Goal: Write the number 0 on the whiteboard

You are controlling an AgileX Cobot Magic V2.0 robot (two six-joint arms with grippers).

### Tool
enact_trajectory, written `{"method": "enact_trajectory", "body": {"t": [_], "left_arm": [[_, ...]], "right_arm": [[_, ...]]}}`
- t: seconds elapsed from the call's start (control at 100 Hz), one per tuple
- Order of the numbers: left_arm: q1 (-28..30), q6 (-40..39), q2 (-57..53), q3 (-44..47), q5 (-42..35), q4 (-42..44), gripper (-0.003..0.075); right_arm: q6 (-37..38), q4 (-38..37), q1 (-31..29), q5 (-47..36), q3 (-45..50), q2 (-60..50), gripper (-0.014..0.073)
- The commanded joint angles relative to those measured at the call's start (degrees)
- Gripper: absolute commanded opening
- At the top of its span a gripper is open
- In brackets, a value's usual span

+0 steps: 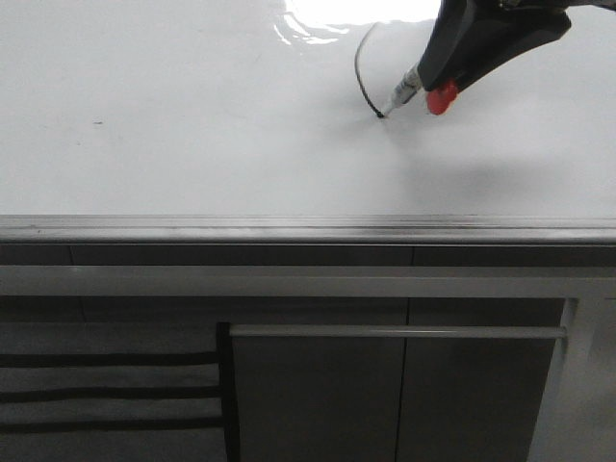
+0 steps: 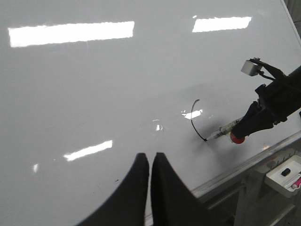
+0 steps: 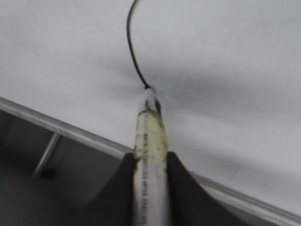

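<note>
The whiteboard (image 1: 192,115) fills most of every view, lying flat, its grey rail along the near edge; its far and side edges are cut off in the front view, and glare washes out a patch near the top, just beside the upper end of the stroke. Below the rail the dark cabinet fronts (image 1: 318,385) are dim and hard to read.

The right arm (image 1: 500,34) enters from the upper right of the front view, most of it out of frame. Its right gripper (image 3: 150,165) is clenched on a marker (image 3: 149,141): in the right wrist view the two dark fingers (image 3: 124,188) press against either side of the pale barrel, whose rear end is cut off. In the front view a red part (image 1: 442,98) shows just under the gripper.

The left gripper (image 2: 150,165) appears only in its own wrist view, hanging over bare board well apart from the writing, its tips pressed nearly together with a thin slit between them and nothing held.

The number 0 (image 1: 362,72) is only a partial curve, a thin black arc on the right half of the board, not a closed loop. The marker tip (image 1: 382,115) touches the board at the arc's near end.

A tiny dark speck (image 1: 97,122) sits far to the left.
</note>
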Motion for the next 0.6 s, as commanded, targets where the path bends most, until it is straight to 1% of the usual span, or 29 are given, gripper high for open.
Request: {"method": "enact_trajectory", "body": {"t": [0.0,0.29,0.59], "left_arm": [[-0.10,-0.43,0.96,-1.05,-2.79,1.89,-0.0020],[-0.10,-0.43,0.96,-1.05,-2.79,1.89,-0.0020],[-0.10,-0.43,0.96,-1.05,-2.79,1.89,-0.0020]], "right_arm": [[-0.25,-2.10,-1.65,-1.17,-1.50,-2.32,-0.0047],[-0.24,-5.75,-6.58,2.18,-1.50,-4.76,-0.0047],[0.34,-6.98,-9.74,-1.82,-1.98,-5.74,-0.0047]]}}
